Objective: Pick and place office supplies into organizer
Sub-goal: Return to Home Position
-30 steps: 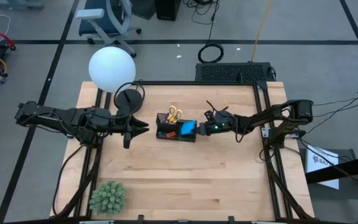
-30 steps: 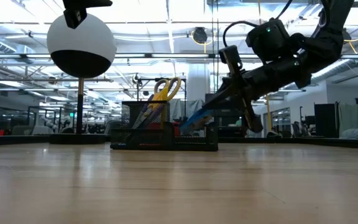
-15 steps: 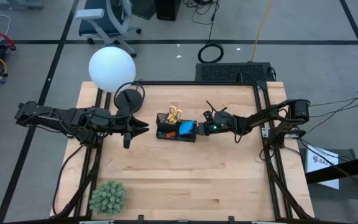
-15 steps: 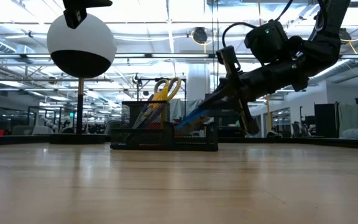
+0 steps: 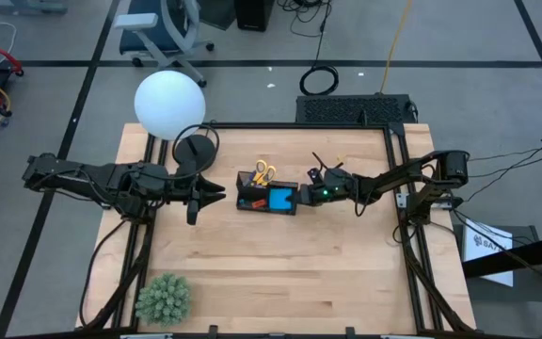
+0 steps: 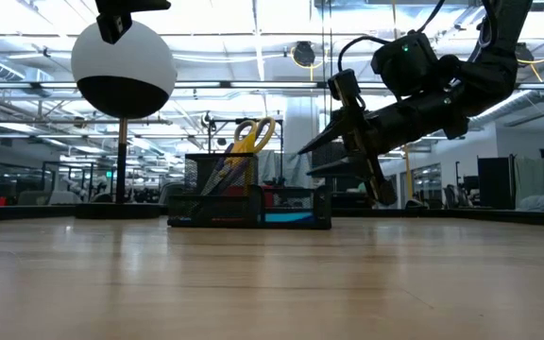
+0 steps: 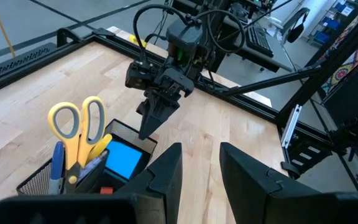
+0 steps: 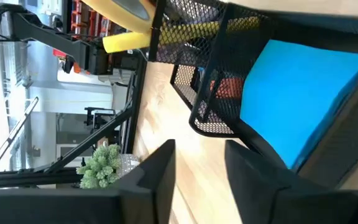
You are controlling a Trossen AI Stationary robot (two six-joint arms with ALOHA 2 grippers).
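High view shows the organizer (image 5: 265, 193) set near the middle of the tabletop (image 5: 280, 273), a little toward the far edge. The yellow-handled scissors (image 5: 264, 171) and the pens (image 7: 58, 167) are stood in its taller section. The blue note pad (image 5: 281, 198) is laid flat in the lower tray, and a small red piece (image 8: 229, 87) is seen behind the mesh beside it. No supply is seen loose on the tabletop, so the filling is judged done.

The right jaws are held apart and empty, just beside the tray end of the organizer, above the tabletop. The left jaws are also apart and empty, toward the left edge, close to the lamp base (image 5: 194, 149).

A risk is judged for the retreat. If the right jaws are pulled back too low, the mesh wall could be caught and the organizer dragged or tipped. The lamp could be knocked if the left arm is swung wide.

A white sheet (image 5: 487, 245) with dark print is seen beyond the right edge, but the print cannot be read. No brand is readable on the supplies.
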